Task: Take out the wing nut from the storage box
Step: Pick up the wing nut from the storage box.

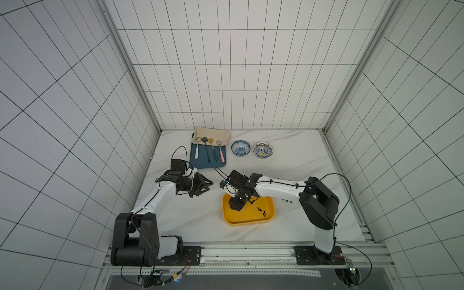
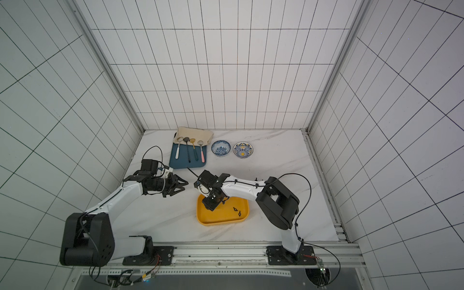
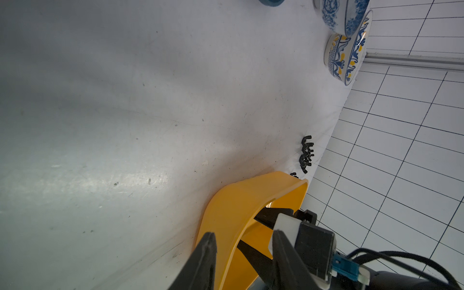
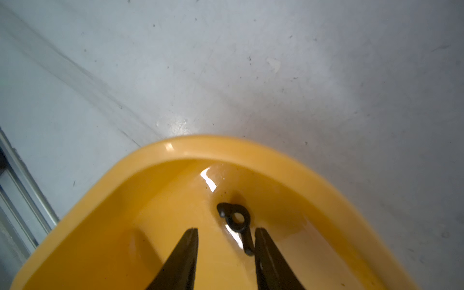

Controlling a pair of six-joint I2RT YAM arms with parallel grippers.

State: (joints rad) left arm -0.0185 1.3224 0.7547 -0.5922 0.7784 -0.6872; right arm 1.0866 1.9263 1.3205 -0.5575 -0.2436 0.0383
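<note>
Wing nut [image 4: 229, 222] lies in the storage box [image 4: 213, 148] corner, beside right hand [image 4: 226, 229].

- your right gripper [image 4: 226, 229] sits low inside the storage box [image 4: 200, 148]; its curved corner wall closes the way just ahead of the parted tips.
- a wing nut [image 4: 236, 221] lies between tips and wall, one wing beside a finger.
- two more nuts [image 1: 261, 211] lie to the right, bare floor between.
- left of the box the table [image 1: 200, 221] is bare; the left gripper [image 1: 211, 185] hangs over it, far-left.

Parted jaws hover inside the storage box [image 4: 213, 145], wing nut [image 4: 237, 221] beside one tip
</note>
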